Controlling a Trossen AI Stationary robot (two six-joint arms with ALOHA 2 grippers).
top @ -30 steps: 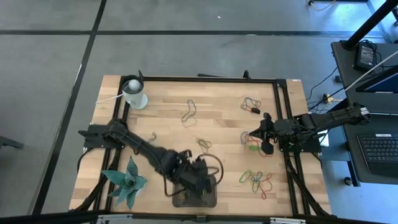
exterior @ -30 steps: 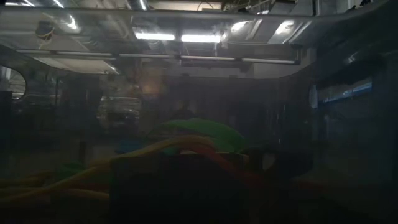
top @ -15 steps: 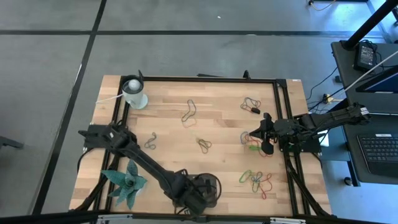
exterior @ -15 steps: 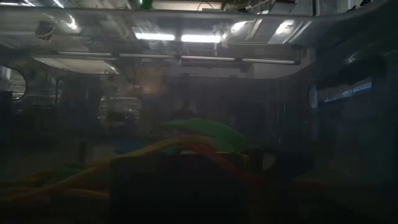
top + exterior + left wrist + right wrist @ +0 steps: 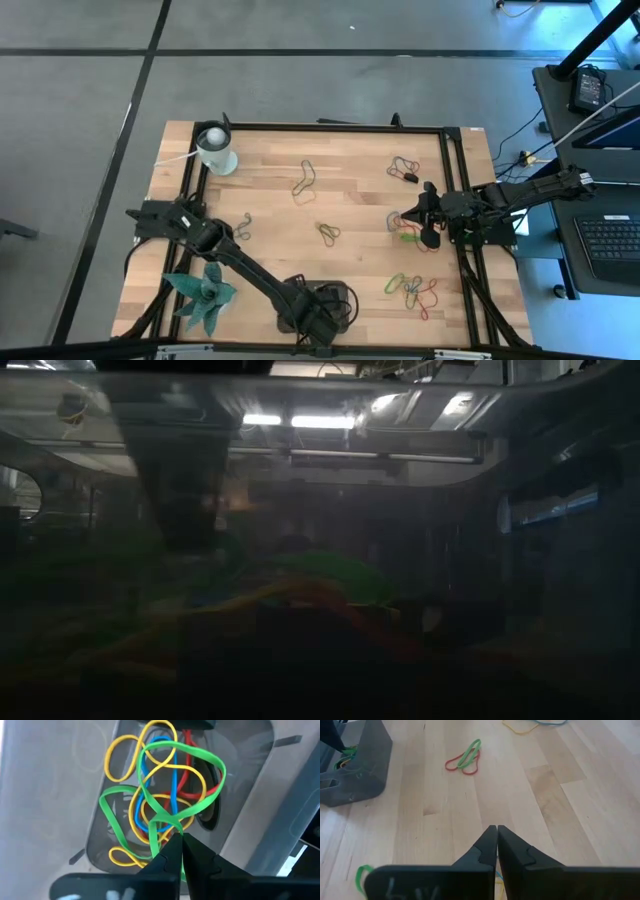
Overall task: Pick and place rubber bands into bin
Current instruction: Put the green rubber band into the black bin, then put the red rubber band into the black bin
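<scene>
The bin (image 5: 345, 298) stands at the table's near edge and shows as a grey tray (image 5: 240, 775) in the left wrist view. A heap of yellow, blue, red and green rubber bands (image 5: 165, 775) lies in it. My left gripper (image 5: 178, 838) points down over the bin (image 5: 312, 316), shut on a green rubber band (image 5: 200, 802). Loose rubber bands lie on the wood (image 5: 305, 180), (image 5: 403, 168), (image 5: 328, 233), (image 5: 415, 290). My right gripper (image 5: 496, 828) waits shut at the right side (image 5: 408, 222), holding nothing. My left gripper pinches the green rubber band at one bend of its loop (image 5: 164, 822), between its two fingertips. The fingers come from above and point down into the bin. The rest of the loop spreads out below them over the heap in the bin. Whether it hangs clear of the heap cannot be told.
A white cup (image 5: 215, 150) stands at the far left corner, and a teal star-shaped plant figure (image 5: 205, 295) at the near left beside my left arm. Black frame rails run along the table's edges (image 5: 445, 180). A red and green band pair (image 5: 465, 762) lies ahead of my right gripper.
My left gripper has sunk toward the bin and gone a little toward the table's near edge, staying shut. Its arm has stretched out lower over the table and now shows in the low view. My right arm has kept still.
</scene>
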